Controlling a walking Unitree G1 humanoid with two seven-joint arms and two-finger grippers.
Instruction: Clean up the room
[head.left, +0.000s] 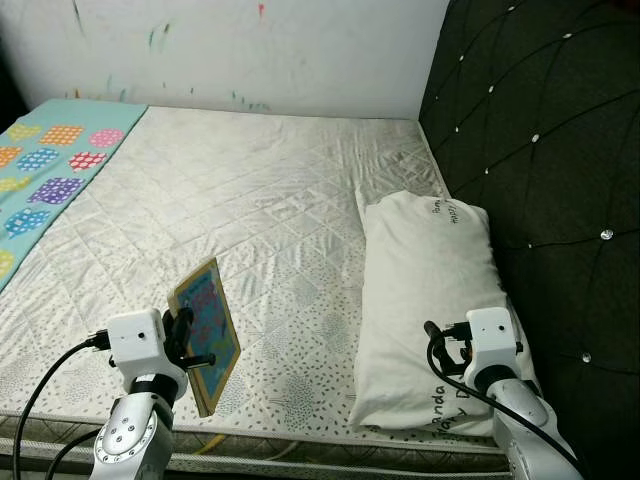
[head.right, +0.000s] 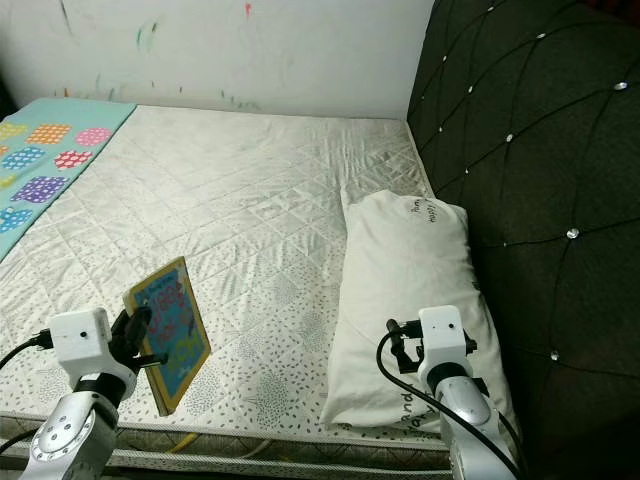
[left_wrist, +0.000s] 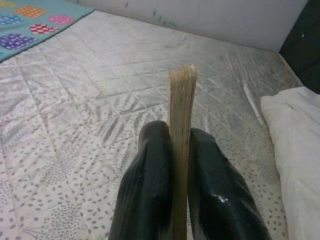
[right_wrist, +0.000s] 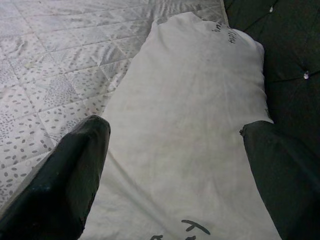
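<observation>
My left gripper (head.left: 190, 345) is shut on a thin picture book (head.left: 206, 330) with a colourful cover, holding it upright on edge above the near left part of the mattress (head.left: 260, 200). In the left wrist view both black fingers (left_wrist: 150, 190) clamp the book's page edge (left_wrist: 182, 100). My right gripper (right_wrist: 175, 145) hangs open above the near end of a white pillow (head.left: 425, 300) that lies along the black headboard (head.left: 545, 150). Nothing is between its fingers (right_wrist: 75, 165).
A teal blanket with coloured dotted squares (head.left: 45, 170) covers the far left of the bed. A white wall with paint marks (head.left: 230, 50) stands behind the bed. The tufted headboard closes off the right side. The mattress's front edge (head.left: 300, 445) runs just below my arms.
</observation>
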